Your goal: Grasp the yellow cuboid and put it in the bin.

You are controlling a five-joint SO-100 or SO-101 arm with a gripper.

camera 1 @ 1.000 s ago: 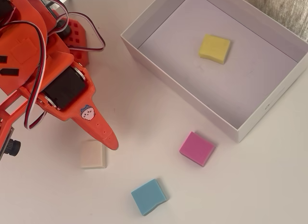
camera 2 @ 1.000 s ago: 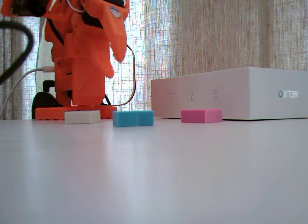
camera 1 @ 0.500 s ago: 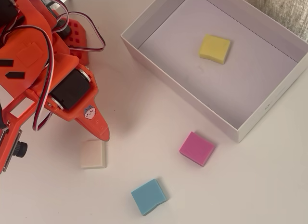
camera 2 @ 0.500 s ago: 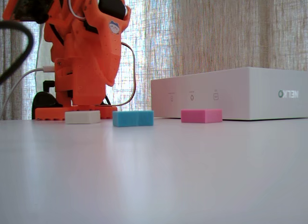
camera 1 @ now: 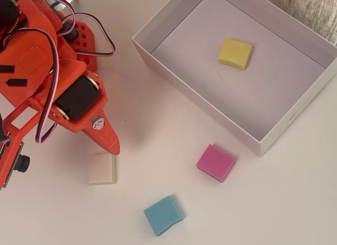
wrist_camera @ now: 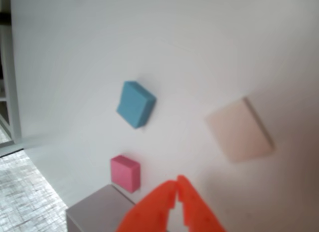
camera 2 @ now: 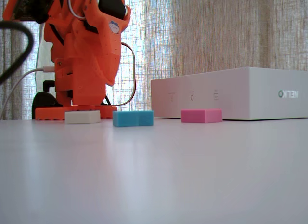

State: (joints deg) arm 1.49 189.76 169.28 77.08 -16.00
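1. Overhead view: the yellow block [camera 1: 235, 52] is lying flat inside the bin [camera 1: 202, 107]; it looks light and soft, best pinched across opposite edges.
2. Fixed view: the bin's wall is hiding it.
3. Wrist view: the gripper [wrist_camera: 176, 188] is hanging empty, fingertips touching.

I see the yellow cuboid [camera 1: 235, 52] looks soft and matt, like foam. The pink block [camera 1: 215, 162], the blue block [camera 1: 163, 215] and the cream block [camera 1: 102, 168] look the same soft, dull way. The bin [camera 1: 179, 84] looks like thin white cardboard, smooth, with a pale matt floor. My arm [camera 1: 47, 81] is orange plastic, a bit shiny, with tiny print lines. The table [camera 2: 154, 176] is white, smooth and slightly glossy. The curtain [camera 2: 216, 31] is rough woven cloth.
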